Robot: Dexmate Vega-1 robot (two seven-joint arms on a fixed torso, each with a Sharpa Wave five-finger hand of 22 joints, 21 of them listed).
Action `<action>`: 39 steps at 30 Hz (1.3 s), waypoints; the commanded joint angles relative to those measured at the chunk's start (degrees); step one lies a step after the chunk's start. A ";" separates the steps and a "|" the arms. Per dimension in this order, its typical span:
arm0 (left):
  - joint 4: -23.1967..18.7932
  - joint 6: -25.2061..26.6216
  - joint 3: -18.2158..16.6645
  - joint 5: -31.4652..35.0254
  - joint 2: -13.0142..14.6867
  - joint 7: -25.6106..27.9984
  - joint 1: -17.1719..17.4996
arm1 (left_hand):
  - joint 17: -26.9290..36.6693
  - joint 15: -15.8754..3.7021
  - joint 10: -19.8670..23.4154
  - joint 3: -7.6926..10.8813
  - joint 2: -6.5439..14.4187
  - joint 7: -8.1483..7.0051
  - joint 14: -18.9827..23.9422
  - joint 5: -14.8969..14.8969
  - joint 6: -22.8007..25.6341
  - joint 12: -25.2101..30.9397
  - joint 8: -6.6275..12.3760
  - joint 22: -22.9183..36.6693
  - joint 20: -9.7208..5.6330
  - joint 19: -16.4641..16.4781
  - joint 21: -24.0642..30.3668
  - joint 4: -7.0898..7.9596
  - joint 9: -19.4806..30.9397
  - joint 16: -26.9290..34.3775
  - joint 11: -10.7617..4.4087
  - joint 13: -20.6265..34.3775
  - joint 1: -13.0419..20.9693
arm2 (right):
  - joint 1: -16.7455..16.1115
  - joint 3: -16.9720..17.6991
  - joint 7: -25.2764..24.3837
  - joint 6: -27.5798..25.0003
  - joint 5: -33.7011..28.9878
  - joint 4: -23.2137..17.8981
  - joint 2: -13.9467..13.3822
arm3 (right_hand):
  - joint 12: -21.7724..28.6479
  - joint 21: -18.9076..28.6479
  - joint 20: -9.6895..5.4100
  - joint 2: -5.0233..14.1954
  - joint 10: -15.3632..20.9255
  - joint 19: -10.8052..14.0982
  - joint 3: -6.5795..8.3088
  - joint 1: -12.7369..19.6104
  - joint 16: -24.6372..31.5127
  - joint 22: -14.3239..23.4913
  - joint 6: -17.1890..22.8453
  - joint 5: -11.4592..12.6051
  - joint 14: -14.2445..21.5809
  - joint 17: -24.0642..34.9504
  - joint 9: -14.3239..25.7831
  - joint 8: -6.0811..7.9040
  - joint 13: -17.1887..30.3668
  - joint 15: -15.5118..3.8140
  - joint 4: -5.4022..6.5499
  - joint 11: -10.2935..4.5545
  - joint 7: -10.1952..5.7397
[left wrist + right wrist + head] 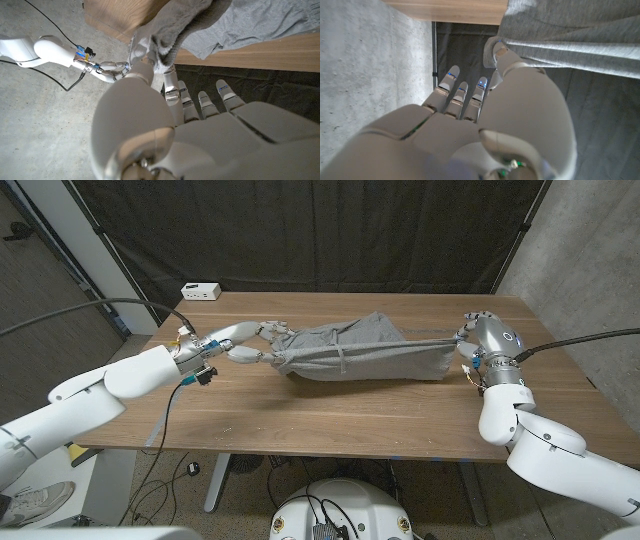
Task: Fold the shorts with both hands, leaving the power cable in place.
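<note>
The grey shorts hang stretched between my two hands, just above the wooden table. My left hand pinches one end of the cloth; in the left wrist view its thumb presses into the bunched grey fabric. My right hand grips the other end, pulling a taut edge of the shorts against its thumb. The right hand also appears small in the left wrist view. A white power strip lies at the table's back left corner.
A thin cable runs down from my left wrist along the table's left side. A black curtain hangs behind the table. Bare wood lies in front of the shorts, toward the near edge.
</note>
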 commanded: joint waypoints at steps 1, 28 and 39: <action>1.67 -1.43 -1.73 -3.09 -2.80 -0.98 1.65 | 0.02 0.08 0.87 -0.09 -0.08 -1.76 0.83 0.55 1.85 -0.22 0.43 0.17 0.31 0.38 0.00 0.30 7.42 0.21 -0.22 0.18 0.34 | 5.66 -2.15 4.56 4.44 -5.13 4.95 2.04 | -0.10 -0.03 0.16 0.09 0.09 0.27 0.42 -0.68 0.17 0.10 -0.18 0.25 0.52 0.06 0.12 -0.32 0.07 -4.33 -0.02 -0.46 -0.20; 8.28 -3.93 4.86 -16.19 -6.61 -8.75 -4.44 | 0.04 0.42 0.88 -0.38 0.20 -1.53 1.47 1.05 1.18 -0.64 0.24 0.22 1.04 0.52 -0.09 0.39 8.66 0.13 0.11 0.21 0.50 | 19.15 -6.20 12.37 16.65 -11.69 19.91 9.59 | -0.13 -0.10 0.13 -0.09 0.22 0.37 0.87 -1.11 0.06 0.07 0.03 0.41 0.66 0.05 0.23 -0.57 0.07 -4.60 -0.04 -0.68 -0.60; 7.51 -3.78 1.50 -14.65 -6.62 -3.65 -2.04 | 0.04 0.32 1.14 -0.48 0.29 -1.66 1.62 1.19 1.02 -0.66 0.18 0.25 0.87 1.05 0.08 0.38 9.13 0.10 -0.05 0.23 0.60 | 23.57 -7.38 12.86 20.90 -13.31 25.60 12.99 | -0.13 -0.14 0.03 -0.27 0.35 0.37 1.05 -1.18 0.01 0.06 0.24 0.46 0.70 0.02 0.24 -0.63 0.07 -4.81 -0.13 -0.99 -0.54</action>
